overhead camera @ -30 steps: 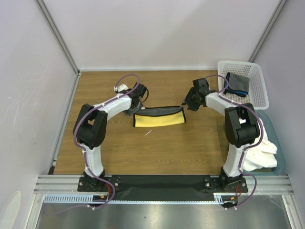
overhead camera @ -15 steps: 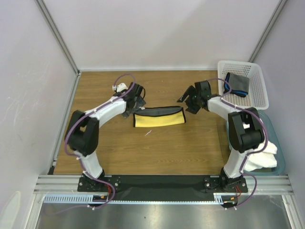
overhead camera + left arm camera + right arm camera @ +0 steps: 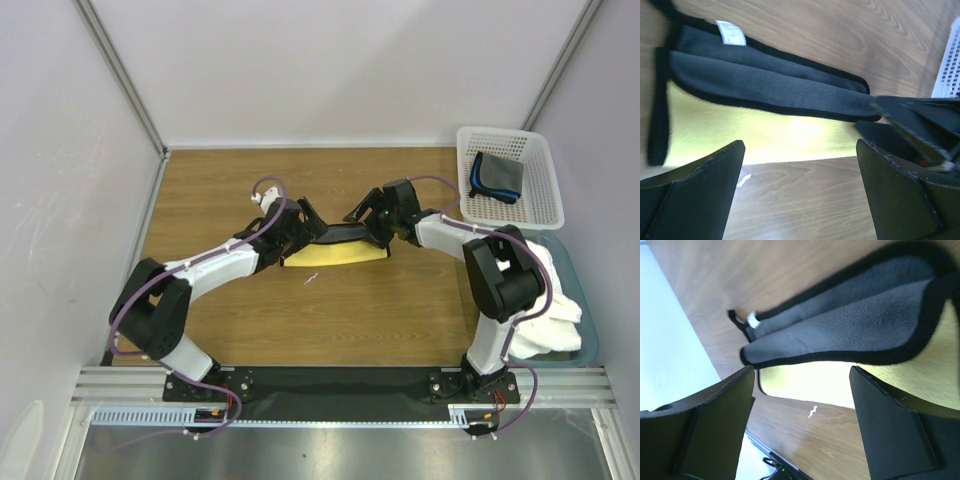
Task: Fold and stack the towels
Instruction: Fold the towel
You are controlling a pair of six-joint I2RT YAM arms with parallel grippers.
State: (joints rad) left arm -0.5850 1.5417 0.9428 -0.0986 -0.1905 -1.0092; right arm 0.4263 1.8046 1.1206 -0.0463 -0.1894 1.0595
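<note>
Overhead, the small yellow towel [image 3: 335, 251] edged in dark trim lies folded into a long strip mid-table. The left gripper [image 3: 306, 221] sits over its left end and the right gripper [image 3: 364, 221] over its right, both spread wide and holding nothing. Whether either touches the cloth is hard to tell. Only the wrist views show the towel's white label [image 3: 730, 32]. Only the top view shows the dark grey, blue-edged towel [image 3: 497, 175] in the white perforated basket [image 3: 541, 213] far right, and the white towel [image 3: 556, 316] near right.
</note>
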